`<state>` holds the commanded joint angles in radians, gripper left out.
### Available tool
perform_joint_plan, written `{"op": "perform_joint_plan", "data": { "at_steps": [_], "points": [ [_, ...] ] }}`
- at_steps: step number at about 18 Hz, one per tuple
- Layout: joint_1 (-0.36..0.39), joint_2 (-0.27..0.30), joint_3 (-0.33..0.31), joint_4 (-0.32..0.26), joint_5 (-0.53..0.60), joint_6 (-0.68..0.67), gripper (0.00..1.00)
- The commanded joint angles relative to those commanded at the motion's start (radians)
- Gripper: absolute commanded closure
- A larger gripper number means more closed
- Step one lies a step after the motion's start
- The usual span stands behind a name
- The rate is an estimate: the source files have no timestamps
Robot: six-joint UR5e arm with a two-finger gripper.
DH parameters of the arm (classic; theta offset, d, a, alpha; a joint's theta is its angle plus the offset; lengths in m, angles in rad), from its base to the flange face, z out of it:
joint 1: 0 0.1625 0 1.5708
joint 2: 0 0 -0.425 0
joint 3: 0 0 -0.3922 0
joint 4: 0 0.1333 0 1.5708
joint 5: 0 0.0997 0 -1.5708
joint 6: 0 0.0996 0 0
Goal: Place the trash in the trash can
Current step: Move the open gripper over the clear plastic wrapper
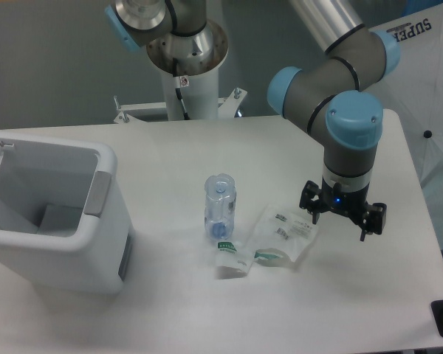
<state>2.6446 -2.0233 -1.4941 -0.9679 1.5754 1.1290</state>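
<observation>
The worktop (207, 310) is seen from above and in front, its right edge running down past the arm and its near edge along the bottom of the view. The trash can (59, 243) is set at the left edge, its open mouth upward and a grey plate on the side facing the middle. A wide bare stretch of worktop is left between the can and the bottle (220, 206), which lies near the centre. The trash is found just right of and below the bottle: one wrapper (231, 258) close to the bottle's near end, and a larger wrapper (284, 234) beside it, the two touching or nearly so. Bare surface is left in front of both wrappers, out to the near edge.

The arm is brought in from the upper right, its wrist turned straight down. The tool (342, 219) is held just right of the larger wrapper, near the right edge. Its fingers are spread apart and nothing is gripped; whether the tips touch the worktop cannot be judged.
</observation>
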Motion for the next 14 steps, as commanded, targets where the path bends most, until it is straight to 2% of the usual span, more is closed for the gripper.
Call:
{"op": "perform_joint_plan", "data": {
  "at_steps": [7,14],
  "points": [
    [-0.003,-0.002,-0.012,0.011,-0.003,0.0,0.0],
    [-0.006,-0.031,-0.02,0.034,-0.012,-0.009,0.0]
  ]
}}
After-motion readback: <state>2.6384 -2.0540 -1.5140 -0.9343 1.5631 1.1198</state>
